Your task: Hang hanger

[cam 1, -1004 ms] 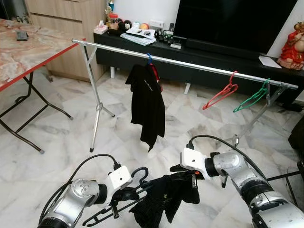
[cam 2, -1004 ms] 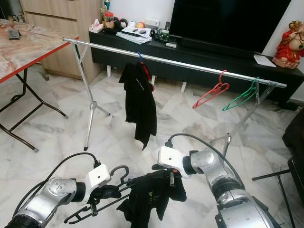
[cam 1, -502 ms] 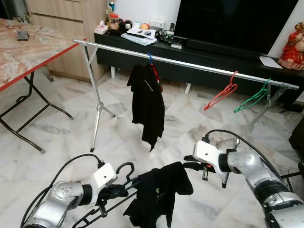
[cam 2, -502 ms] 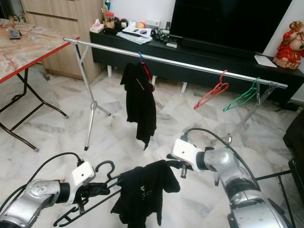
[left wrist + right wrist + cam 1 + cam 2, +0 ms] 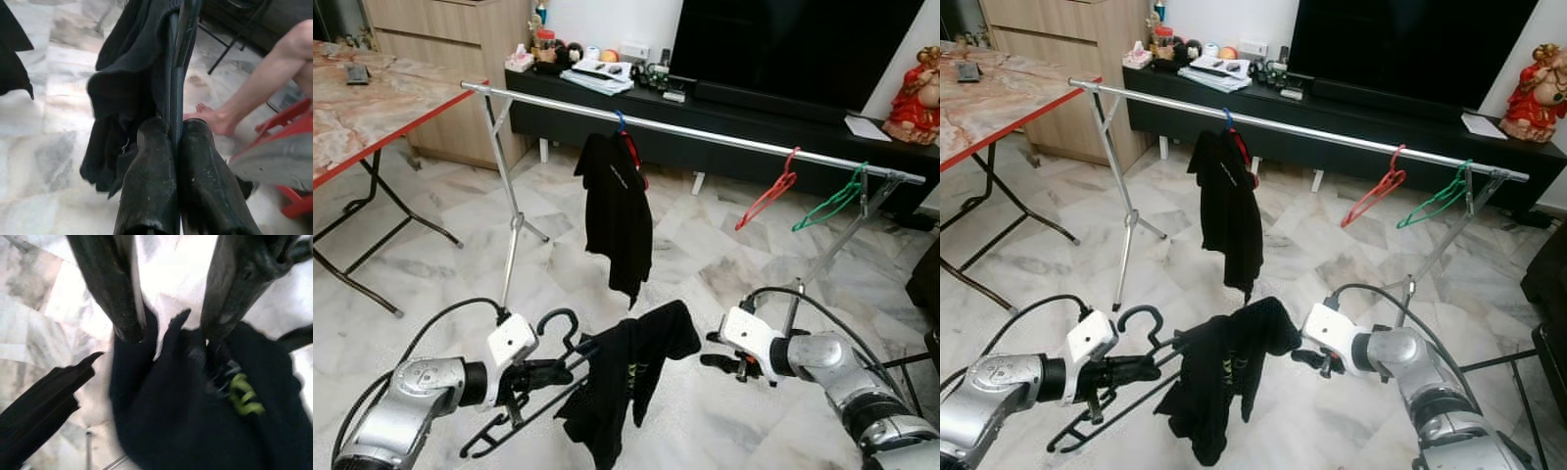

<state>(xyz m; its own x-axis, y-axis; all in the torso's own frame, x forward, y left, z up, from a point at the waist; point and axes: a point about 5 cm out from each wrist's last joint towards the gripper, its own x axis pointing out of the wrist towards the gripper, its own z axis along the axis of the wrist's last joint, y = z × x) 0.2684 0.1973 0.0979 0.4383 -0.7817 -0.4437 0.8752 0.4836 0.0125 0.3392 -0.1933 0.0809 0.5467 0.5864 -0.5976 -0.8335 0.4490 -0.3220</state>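
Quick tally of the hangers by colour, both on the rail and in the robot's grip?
Black hanger, held by the left gripper, carrying a black garment: 1
Red hangers on the rail: 2 (one bare, one under the hung black shirt)
Green hanger: 1
Blue hanger: 1
Total: 5

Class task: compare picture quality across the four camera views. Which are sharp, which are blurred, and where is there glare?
Left and right eye views: sharp, evenly lit; soft sheen on the marble floor. Left wrist view: left hand and black hanger clear, background slightly soft. Right wrist view: blurred black garment, floor washed out white behind the right hand.
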